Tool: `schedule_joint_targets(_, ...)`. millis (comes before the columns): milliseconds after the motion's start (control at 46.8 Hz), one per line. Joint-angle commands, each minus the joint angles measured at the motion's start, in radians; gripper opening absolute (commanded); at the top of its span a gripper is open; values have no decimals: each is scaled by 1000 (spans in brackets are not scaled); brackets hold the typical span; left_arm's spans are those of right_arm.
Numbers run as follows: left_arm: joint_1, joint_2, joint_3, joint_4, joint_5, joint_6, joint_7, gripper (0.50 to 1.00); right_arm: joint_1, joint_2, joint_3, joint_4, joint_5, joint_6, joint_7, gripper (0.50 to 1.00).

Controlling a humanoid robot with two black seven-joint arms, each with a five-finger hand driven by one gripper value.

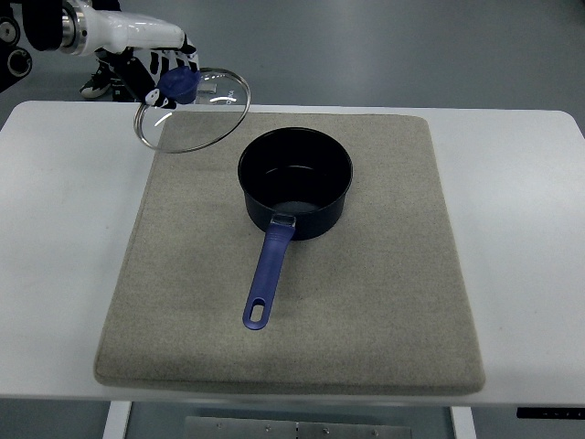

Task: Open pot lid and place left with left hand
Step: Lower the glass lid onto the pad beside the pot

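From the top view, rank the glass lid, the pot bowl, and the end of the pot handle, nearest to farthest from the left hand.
1. Glass lid, held by its blue knob in the left hand, upper left.
2. Pot bowl, centre of the mat.
3. Pot handle end, lowest in the picture.

The left arm point(110, 32) runs off the picture at ten o'clock. The left hand point(151, 73) is only slightly masked by the lid's blue knob point(178, 85), so its fingers are clear. The surface point(55, 229) is cut off at three and nine o'clock, its legs barely showing.
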Motion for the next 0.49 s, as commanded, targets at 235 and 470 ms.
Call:
schedule_joint_targets(235,158,-54,8,91,-9,129,0,500,0,0,0,0,0,0,0,917)
schedule_joint_targets(470,171,-79,14,104,0,128,0,500,0,0,0,0,0,0,1,917)
